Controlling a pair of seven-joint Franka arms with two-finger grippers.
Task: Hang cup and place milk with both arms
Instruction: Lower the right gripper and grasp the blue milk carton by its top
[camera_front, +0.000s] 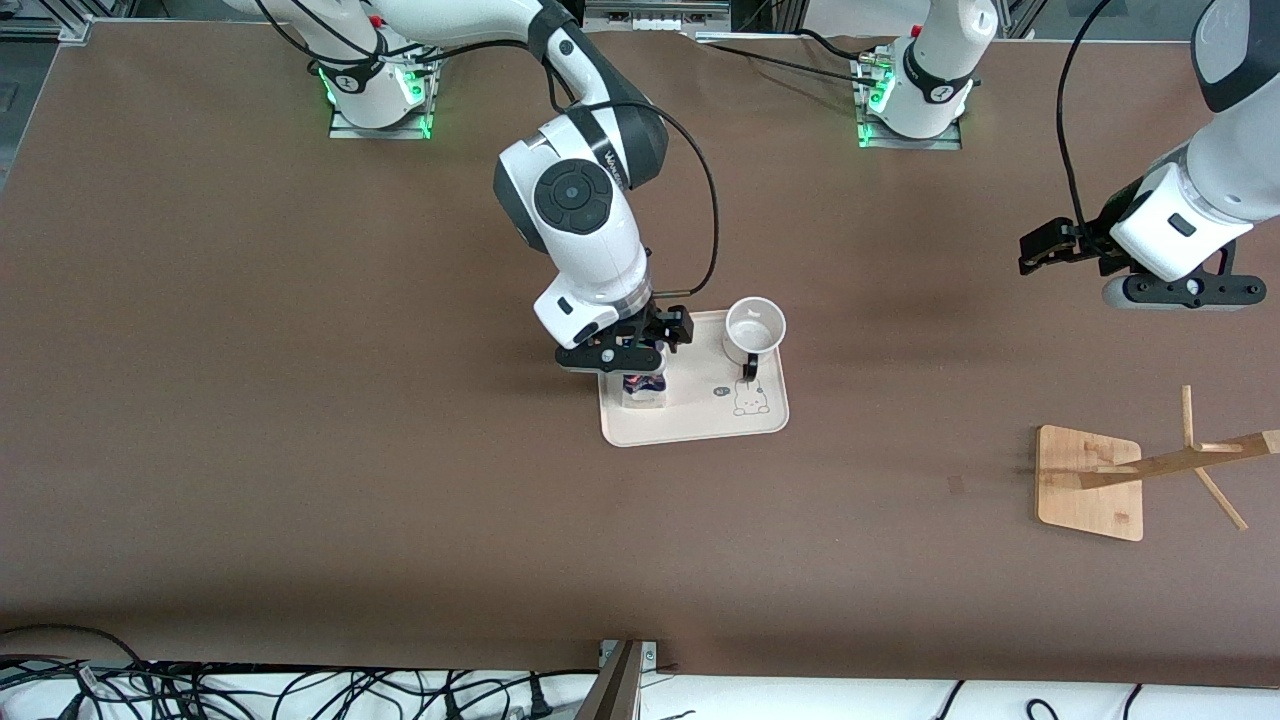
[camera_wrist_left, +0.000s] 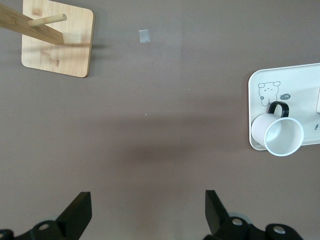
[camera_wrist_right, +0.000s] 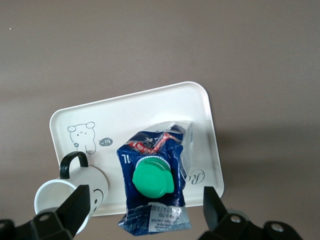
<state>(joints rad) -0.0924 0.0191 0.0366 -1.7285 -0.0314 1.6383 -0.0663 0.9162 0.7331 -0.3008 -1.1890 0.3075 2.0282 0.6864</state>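
At frame centre, the right gripper (camera_front: 640, 358) hovers over the milk (camera_front: 643, 392) on the cream tray (camera_front: 700, 425), fingers (camera_wrist_right: 75, 207) spread, grasping nothing. The cup (camera_front: 753, 330) stands on the tray's upper corner. At frame's right edge the left gripper (camera_front: 1040, 250) waits released above the counter (camera_front: 300, 400).

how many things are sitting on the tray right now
2. The milk stands on the tray at the end toward the right arm, directly under the open right pincer. The cup stands upright at the tray's corner toward the left arm, farther from the front camera. Nothing else shows there.
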